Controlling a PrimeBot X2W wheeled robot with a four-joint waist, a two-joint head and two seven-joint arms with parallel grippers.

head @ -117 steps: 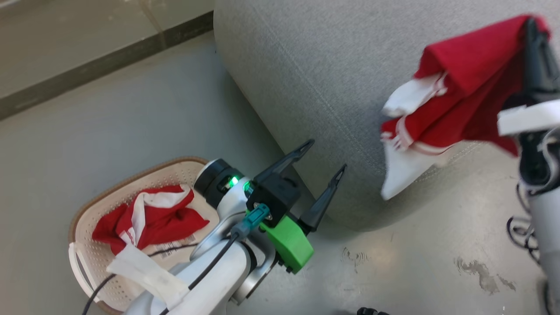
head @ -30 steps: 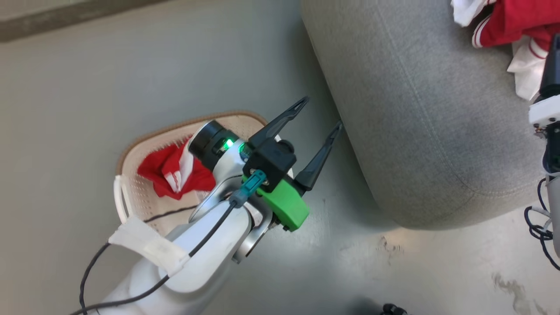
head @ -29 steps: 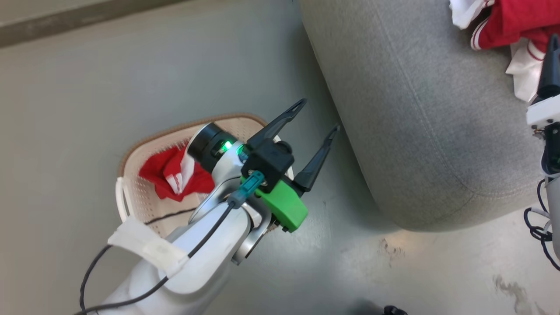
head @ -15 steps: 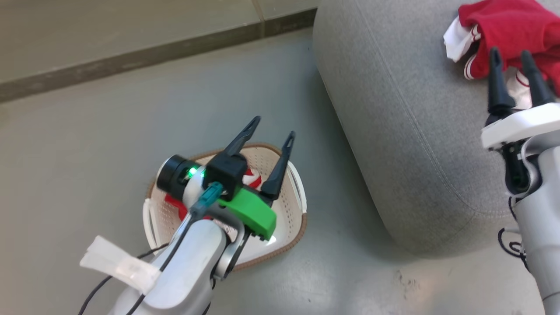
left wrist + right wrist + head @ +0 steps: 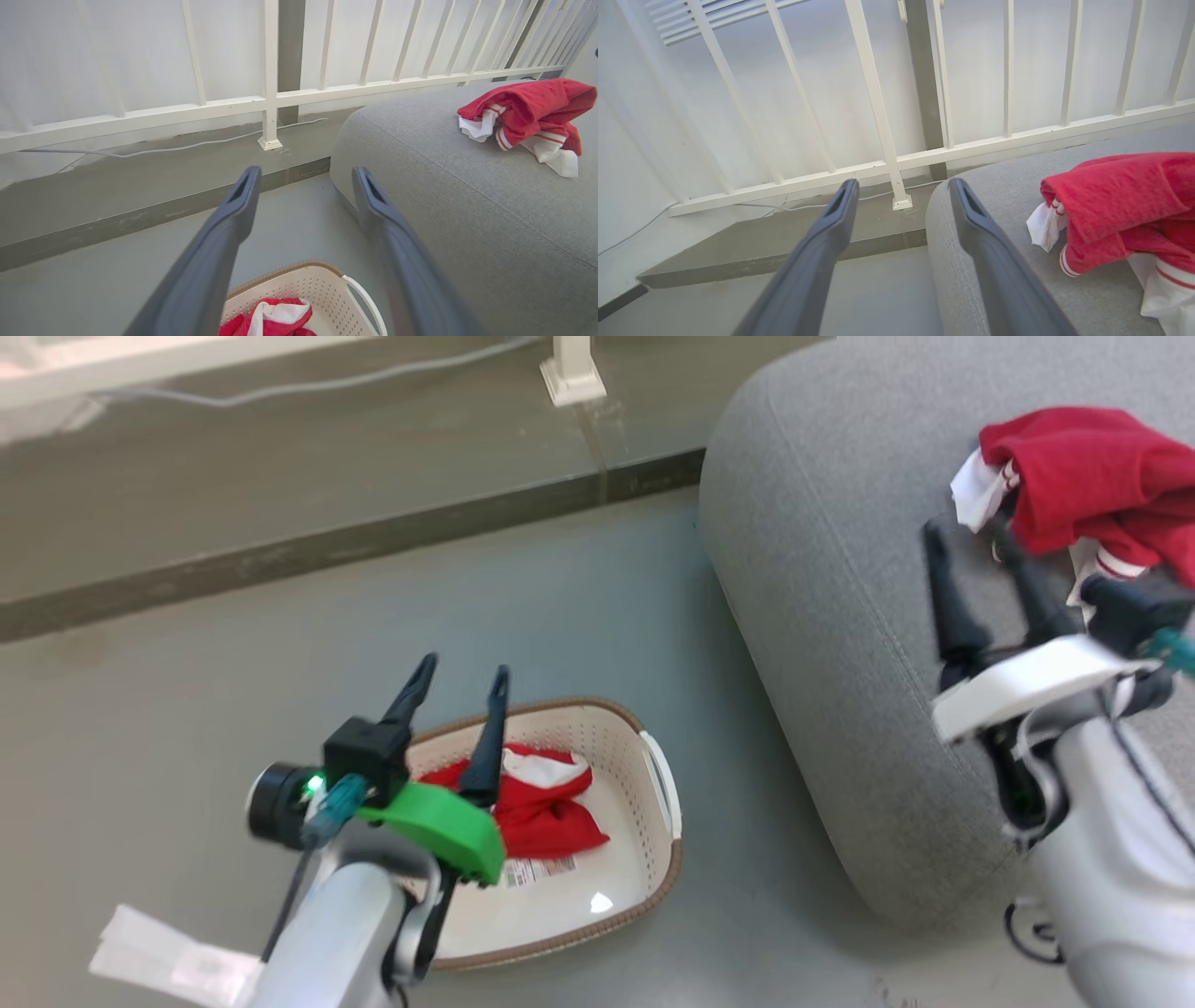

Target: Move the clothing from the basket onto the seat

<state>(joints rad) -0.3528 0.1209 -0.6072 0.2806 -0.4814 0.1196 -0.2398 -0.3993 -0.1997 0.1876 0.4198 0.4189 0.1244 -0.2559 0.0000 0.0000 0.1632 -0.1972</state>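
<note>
Red cloth with a white panel, the garment [image 5: 537, 803] in the basket [image 5: 653, 859] lies bunched on the nine-o'clock half of the basket's floor. A sticker label [image 5: 541, 870] sits on that floor at the garment's six o'clock, its top edge meeting the cloth. It carries dark print like a barcode, too small to read.

The left gripper [image 5: 465, 665] hangs over the basket's ten-o'clock rim, jaws spread wide with nothing between them. In the head view the garment lies at five o'clock from its fingertips, and one dark finger crosses in front of the cloth. In the left wrist view the garment shows low at six o'clock between the two fingers, apart from both.

The second garment [image 5: 1092, 476], red with white cuffs and striped trim, lies heaped on the seat [image 5: 840, 663]. The right gripper [image 5: 966, 532] is above the seat, blurred in the head view, jaws wide and empty. The second garment lies at two o'clock from its fingertips. In the right wrist view it shows at three o'clock, outside the fingers and clear of them.

The basket stands on the grey floor [image 5: 280, 644] at the seat's eight o'clock, near it but not touching.
</note>
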